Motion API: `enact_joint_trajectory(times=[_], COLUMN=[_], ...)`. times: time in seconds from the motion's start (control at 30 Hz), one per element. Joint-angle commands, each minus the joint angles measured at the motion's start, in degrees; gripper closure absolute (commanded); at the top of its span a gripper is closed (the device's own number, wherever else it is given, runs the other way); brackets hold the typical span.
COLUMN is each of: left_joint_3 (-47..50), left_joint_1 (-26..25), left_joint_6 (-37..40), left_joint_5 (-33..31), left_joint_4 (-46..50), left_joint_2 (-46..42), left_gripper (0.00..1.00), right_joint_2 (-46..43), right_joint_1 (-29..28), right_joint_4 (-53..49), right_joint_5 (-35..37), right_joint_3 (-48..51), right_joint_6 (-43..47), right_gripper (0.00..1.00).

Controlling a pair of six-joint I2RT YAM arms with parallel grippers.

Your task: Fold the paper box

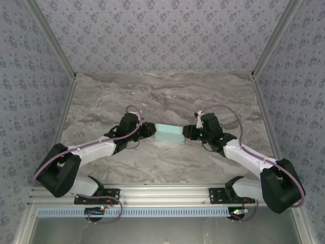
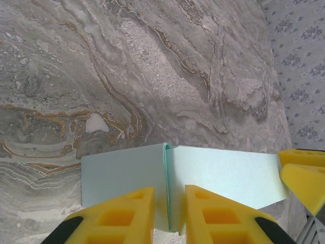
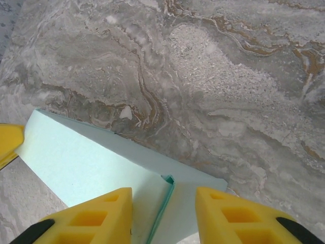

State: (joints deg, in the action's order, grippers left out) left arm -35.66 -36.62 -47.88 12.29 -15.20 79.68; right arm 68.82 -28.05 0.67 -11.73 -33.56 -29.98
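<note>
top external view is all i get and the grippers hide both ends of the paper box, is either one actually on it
Observer: The left gripper has its fingers close on either side of a raised seam at one end of the paper box. I cannot tell whether they pinch it.
Operator: and the right one
Observer: The right gripper is open, its fingers well apart, with the seam at the other end in the gap between them.
Operator: are those ends shut
Observer: At each end two pale panels meet at the seam, with a darker turquoise edge showing along it.
</note>
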Motion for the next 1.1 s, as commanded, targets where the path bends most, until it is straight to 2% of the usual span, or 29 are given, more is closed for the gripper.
enact_joint_trajectory(times=[0.0, 0.3, 0.5, 0.8, 0.9, 1.07], left_joint_3=[3.10, 2.09, 1.03, 3.36, 4.18, 3.39], left_joint_1=[0.71, 0.39, 0.37, 1.76, 2.36, 2.94], left_joint_6=[2.44, 3.24, 4.57, 6.45, 7.02, 7.63], left_joint_5=[-2.77, -2.56, -0.79, 4.04, 5.23, 6.14], left_joint_4=[14.85, 16.41, 18.49, 18.89, 18.37, 18.63], left_joint_2=[2.58, 1.69, 2.13, 6.14, 7.63, 7.26], left_gripper=[0.80, 0.80, 0.81, 0.83, 0.84, 0.85], right_joint_2=[1.33, 3.41, 6.14, 9.99, 8.14, 7.78], right_joint_1=[1.89, 6.80, 10.53, 11.05, 10.80, 10.78], right_joint_4=[-12.70, -10.54, -9.54, -7.67, -8.44, -8.62], right_joint_5=[-2.29, -15.86, -22.23, -17.12, -12.92, -12.23], right_joint_3=[-0.22, 1.32, 4.01, 7.86, 8.18, 7.93], right_joint_6=[2.37, 3.04, 4.38, 5.27, 4.67, 4.56], right_gripper=[0.58, 0.54, 0.60, 0.76, 0.79, 0.80])
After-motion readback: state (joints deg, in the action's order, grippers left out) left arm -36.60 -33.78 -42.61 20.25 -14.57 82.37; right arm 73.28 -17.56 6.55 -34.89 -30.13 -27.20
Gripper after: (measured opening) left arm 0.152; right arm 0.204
